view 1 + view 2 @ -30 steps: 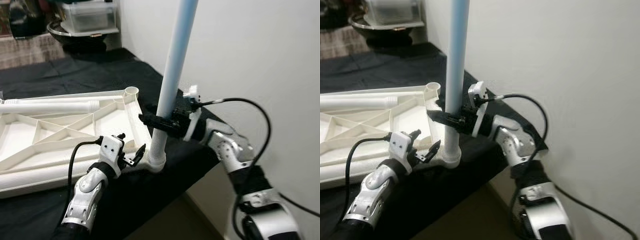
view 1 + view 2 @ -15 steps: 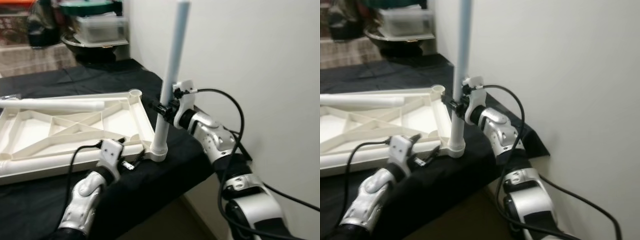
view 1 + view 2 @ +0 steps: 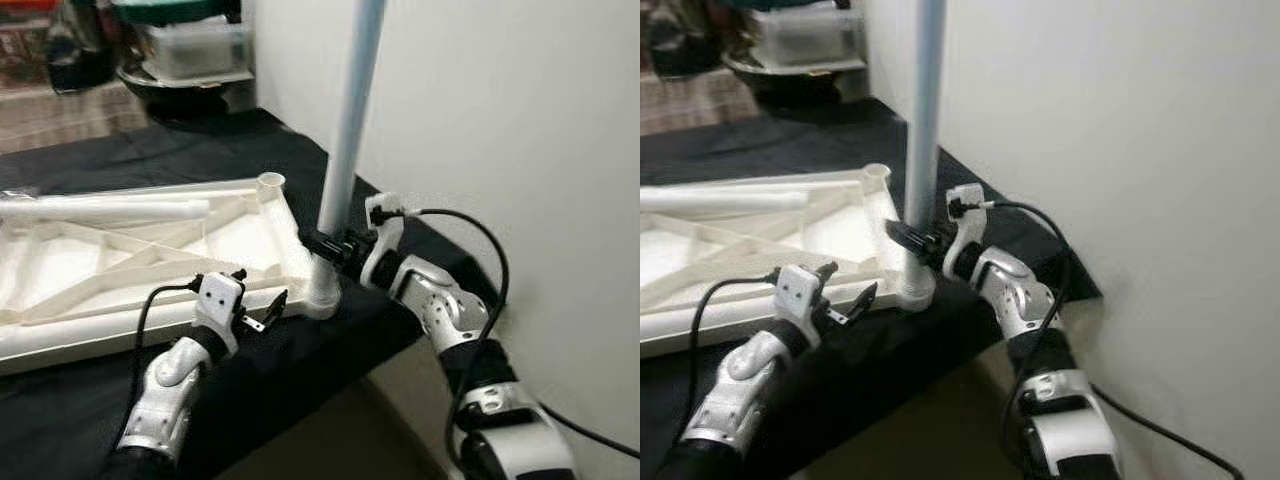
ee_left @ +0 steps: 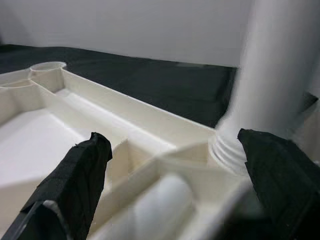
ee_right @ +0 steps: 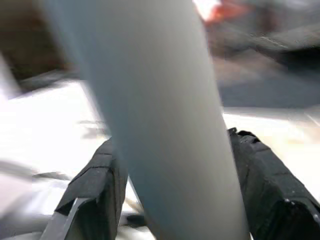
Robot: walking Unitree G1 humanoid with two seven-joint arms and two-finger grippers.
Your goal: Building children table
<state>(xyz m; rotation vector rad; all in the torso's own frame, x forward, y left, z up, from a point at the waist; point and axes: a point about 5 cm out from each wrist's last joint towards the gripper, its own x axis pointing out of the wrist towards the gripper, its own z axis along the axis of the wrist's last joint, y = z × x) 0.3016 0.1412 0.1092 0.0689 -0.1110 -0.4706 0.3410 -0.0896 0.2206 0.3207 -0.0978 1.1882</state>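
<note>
A white children's table top lies upside down on a black-covered table. A light blue leg stands upright in its near right corner socket. My right gripper is shut on this leg low down, just above the socket; in the right wrist view its fingers press both sides of the leg. My left gripper hovers open beside the front rim, left of the socket, holding nothing. In the left wrist view its fingertips frame the rim and the leg's base.
A second white leg lies across the table top's ribs. An empty corner socket sits at the far right corner. A white wall rises close on the right. A clear storage box stands at the back. The table's edge drops to the floor.
The camera has shifted. My right gripper has slid down the blue leg, closer to the socket. The left gripper stays by the front rim, still open.
</note>
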